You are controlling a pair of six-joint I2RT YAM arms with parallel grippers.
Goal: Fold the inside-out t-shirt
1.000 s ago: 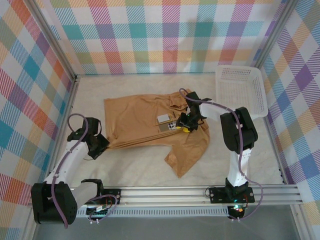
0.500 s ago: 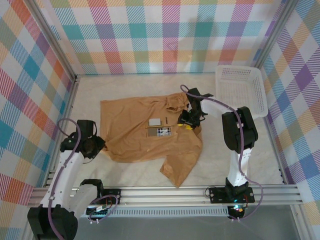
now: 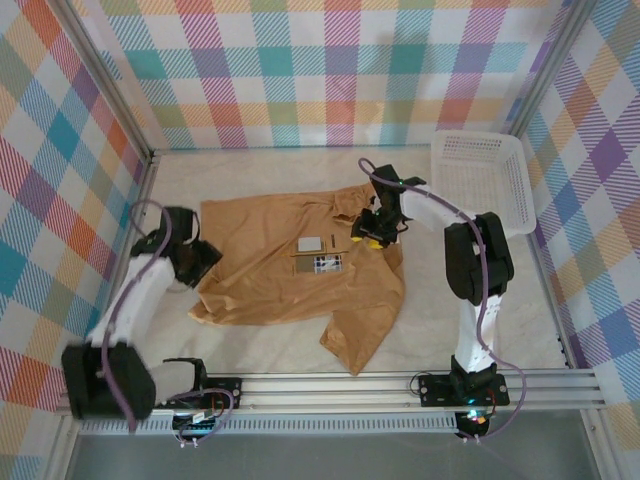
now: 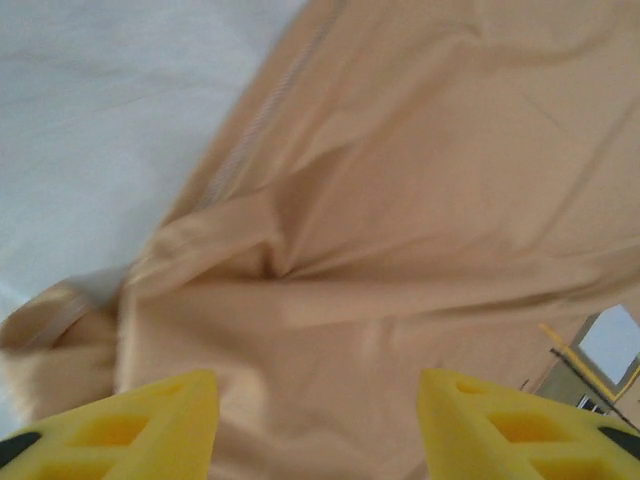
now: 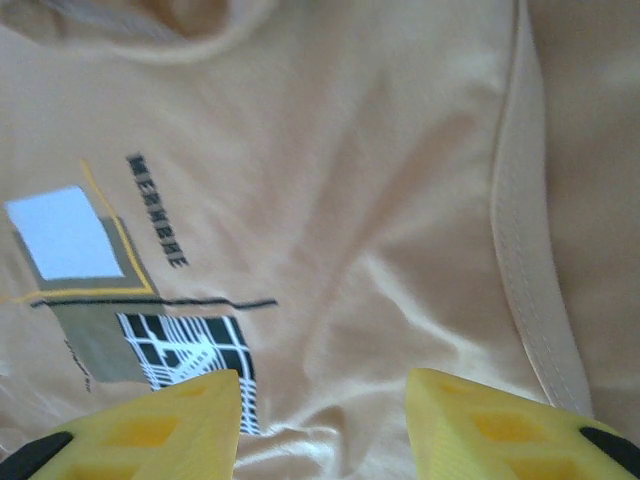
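Hovering at the left edge of the one t-shirt (image 3: 262,275), the left gripper (image 3: 203,260) has its fingers apart, empty. Soft, rumpled and tan, the t-shirt lies mid-table, with bare white table (image 3: 270,345) all round. Over its right part the right gripper (image 3: 371,238) gapes empty too. One white mesh basket (image 3: 482,180) sits far right.

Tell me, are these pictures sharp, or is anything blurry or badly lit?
Top view: even, bright light, the t-shirt sharp, hardly any shadow. Left wrist view: the cloth looks smeared and soft, the yellow fingers fuzzy at the bottom edge. Right wrist view: clearer, the seam crisp, the printed lettering slightly blurred.
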